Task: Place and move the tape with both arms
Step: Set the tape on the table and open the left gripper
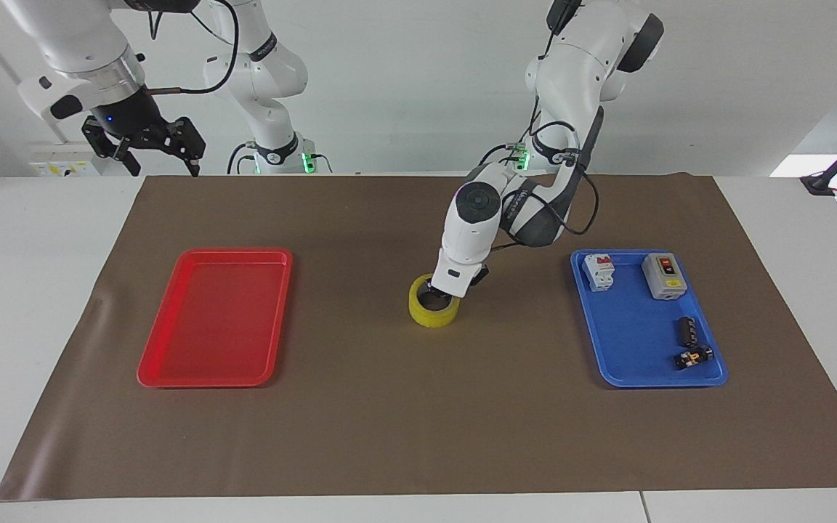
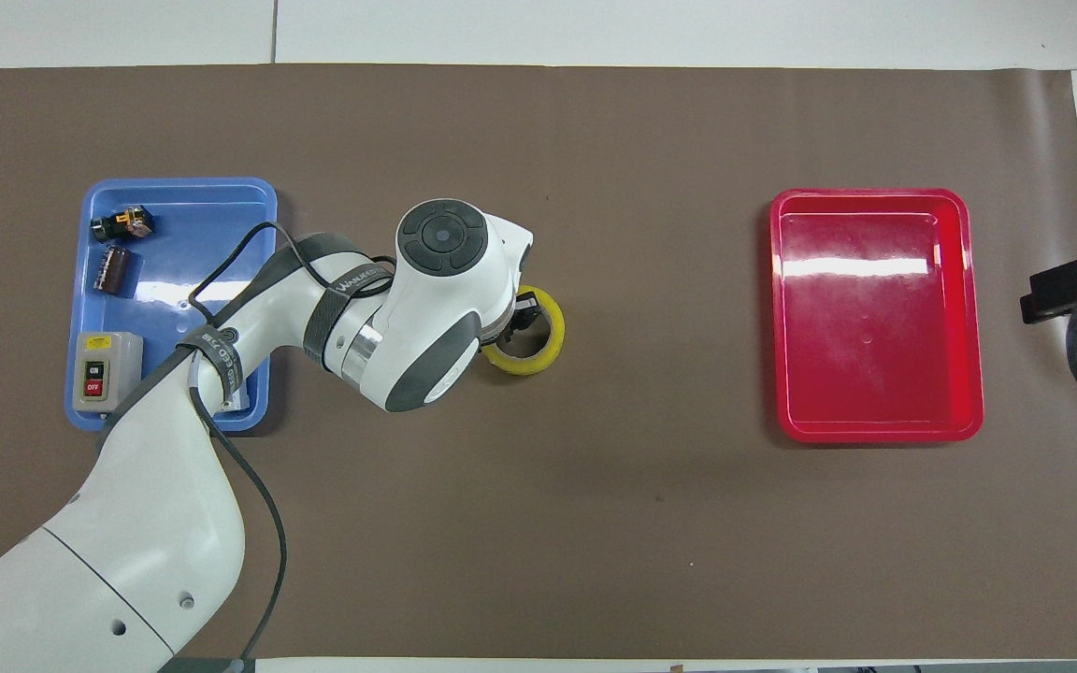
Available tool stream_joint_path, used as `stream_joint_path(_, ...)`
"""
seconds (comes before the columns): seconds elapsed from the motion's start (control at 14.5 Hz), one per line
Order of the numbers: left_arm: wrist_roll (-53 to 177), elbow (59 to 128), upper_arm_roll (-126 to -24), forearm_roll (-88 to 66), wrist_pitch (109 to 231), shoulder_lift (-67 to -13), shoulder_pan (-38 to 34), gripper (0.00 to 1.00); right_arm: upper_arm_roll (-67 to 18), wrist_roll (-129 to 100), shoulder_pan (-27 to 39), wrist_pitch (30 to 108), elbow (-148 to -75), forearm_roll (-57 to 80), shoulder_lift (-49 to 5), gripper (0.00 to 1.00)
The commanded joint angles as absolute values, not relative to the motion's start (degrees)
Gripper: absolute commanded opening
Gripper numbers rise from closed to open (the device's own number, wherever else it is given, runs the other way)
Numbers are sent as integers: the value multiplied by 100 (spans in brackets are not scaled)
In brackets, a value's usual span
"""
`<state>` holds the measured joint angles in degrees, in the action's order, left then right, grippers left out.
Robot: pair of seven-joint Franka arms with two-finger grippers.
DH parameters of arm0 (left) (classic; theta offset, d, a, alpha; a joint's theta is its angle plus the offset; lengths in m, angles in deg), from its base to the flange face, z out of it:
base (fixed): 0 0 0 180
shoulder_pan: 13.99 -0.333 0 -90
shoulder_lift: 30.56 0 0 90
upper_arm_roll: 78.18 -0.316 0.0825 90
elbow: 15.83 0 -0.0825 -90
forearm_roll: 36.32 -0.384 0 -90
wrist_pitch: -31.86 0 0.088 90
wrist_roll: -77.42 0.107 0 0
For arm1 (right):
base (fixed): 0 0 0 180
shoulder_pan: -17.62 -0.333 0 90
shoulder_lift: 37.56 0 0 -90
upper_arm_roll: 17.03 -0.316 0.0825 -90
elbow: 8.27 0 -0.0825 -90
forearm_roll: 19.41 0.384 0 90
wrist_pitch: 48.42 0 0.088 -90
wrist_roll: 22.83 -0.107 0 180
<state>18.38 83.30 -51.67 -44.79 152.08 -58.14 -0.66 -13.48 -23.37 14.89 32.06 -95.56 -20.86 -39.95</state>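
Note:
The yellow tape lies flat on the brown mat, midway between the two trays; it also shows in the overhead view. My left gripper reaches down onto the tape's rim on the side toward the blue tray, with one finger inside the ring, and is opening to let go of the rim. In the overhead view the left gripper is mostly hidden under its own wrist. My right gripper waits raised and open above the table's edge at the right arm's end, and its black tip shows in the overhead view.
An empty red tray lies toward the right arm's end. A blue tray toward the left arm's end holds a grey switch box, a white breaker and two small dark parts.

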Motion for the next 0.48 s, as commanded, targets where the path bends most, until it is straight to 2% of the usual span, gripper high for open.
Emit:
stream_joint_path(0.0, 1467, 8340, -5164, -4923, 15157, -5702, -63, 100, -1361, -2274, 1507, 3323, -9668, -2135, -4064, 100)
stream_joint_path(0.35, 2527, 8086, -5234, -4828, 14000, -4894, -897, 100, -1369, -2222, 1472, 3446, -9712, -2117, -4064, 100)
stream_joint_path(0.41, 2896, 8050, -5278, -4705, 13770, -4753, -1011, 100, -1378, -2213, 1306, 3446, -9730, -2074, -4064, 100)
